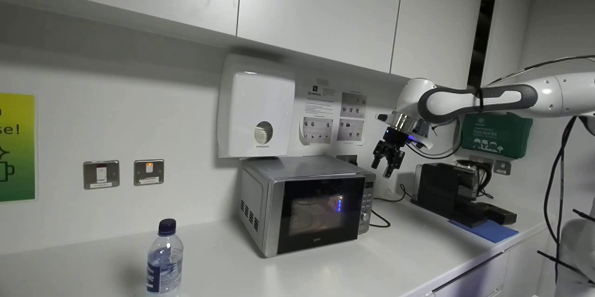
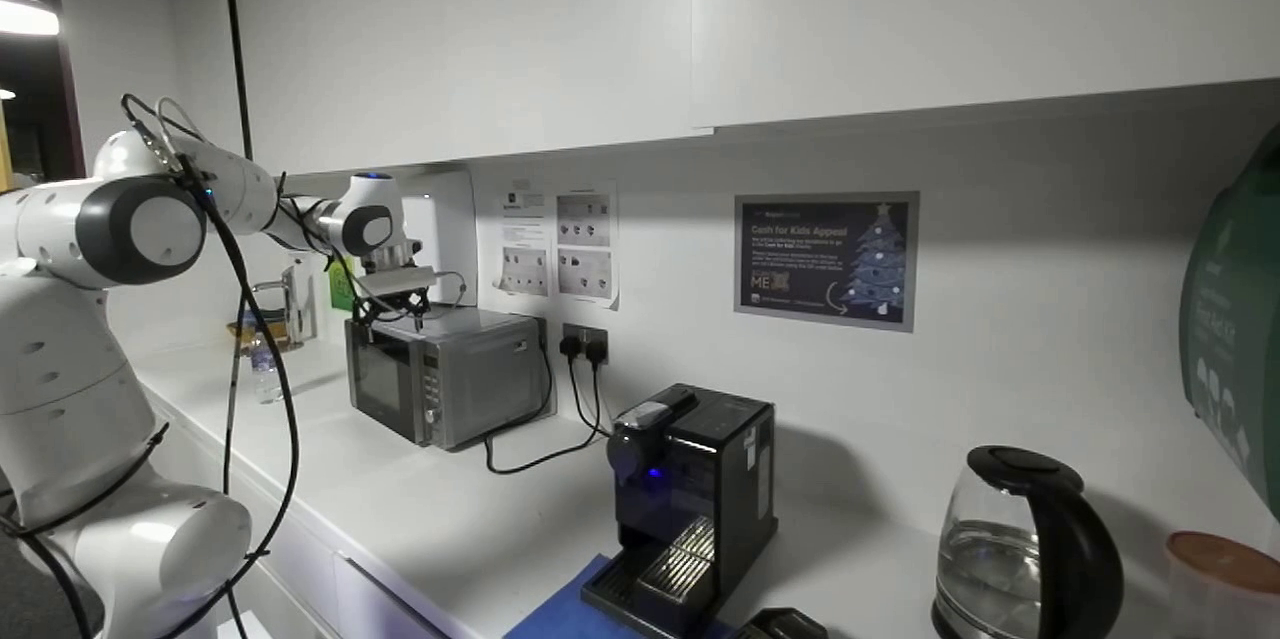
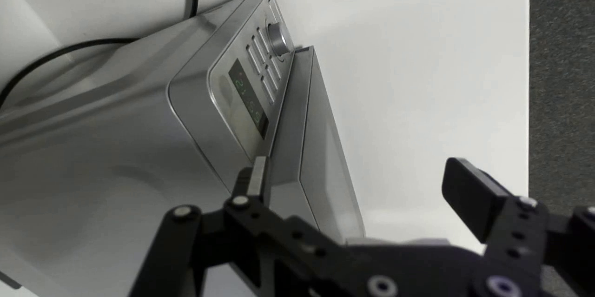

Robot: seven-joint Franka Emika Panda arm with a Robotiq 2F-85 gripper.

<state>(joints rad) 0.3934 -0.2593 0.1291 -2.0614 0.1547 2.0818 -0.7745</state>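
Observation:
My gripper (image 1: 381,170) is open with nothing between its fingers. It points down near the microwave's control-panel end. The silver microwave (image 1: 318,211) has a dark glass door that looks shut. In an exterior view my gripper (image 2: 394,329) appears over its front top edge. In the wrist view the two fingers (image 3: 357,169) are wide apart. The left finger overlaps the top of the microwave door (image 3: 327,157); the right finger is over the white counter (image 3: 418,78). I cannot tell whether any finger touches the microwave. The knob (image 3: 280,39), buttons and lit display show in the wrist view.
A water bottle (image 1: 165,264) stands on the counter. A black coffee machine (image 2: 695,489) stands partly on a blue mat (image 2: 570,609). A glass kettle (image 2: 990,559) stands farther along. A paper-towel dispenser (image 1: 258,106) and cupboards (image 1: 320,13) hang above. Black cables (image 2: 560,459) lie behind the microwave.

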